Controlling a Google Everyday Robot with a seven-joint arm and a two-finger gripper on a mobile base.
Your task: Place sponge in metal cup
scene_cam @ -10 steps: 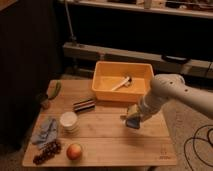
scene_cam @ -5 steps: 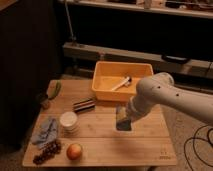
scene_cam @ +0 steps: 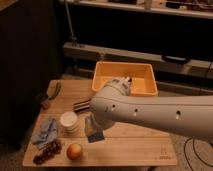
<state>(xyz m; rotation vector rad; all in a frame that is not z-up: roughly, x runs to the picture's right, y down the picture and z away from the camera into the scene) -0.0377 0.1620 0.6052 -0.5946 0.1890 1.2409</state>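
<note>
Pinching the sponge [scene_cam: 96,135] between its jaws, gripper [scene_cam: 93,129] hangs high, white cup [scene_cam: 70,121] just beside the jaws, metal cup [scene_cam: 44,103] well beyond; a low sweep across risks clipping the white cup, dislodging the sponge.

A wooden table [scene_cam: 135,148] carries a yellow bin [scene_cam: 125,64] at its far edge, with something small and white [scene_cam: 128,79] inside. Toward the near left corner stand a white cup [scene_cam: 69,122], a crumpled light blue cloth [scene_cam: 46,131] just beside it, a dark bunch of grapes [scene_cam: 47,151] and a round orange fruit [scene_cam: 74,151]. A dark striped bar [scene_cam: 81,105] lies behind the cup, and a green item [scene_cam: 54,91] sits at the left edge
</note>
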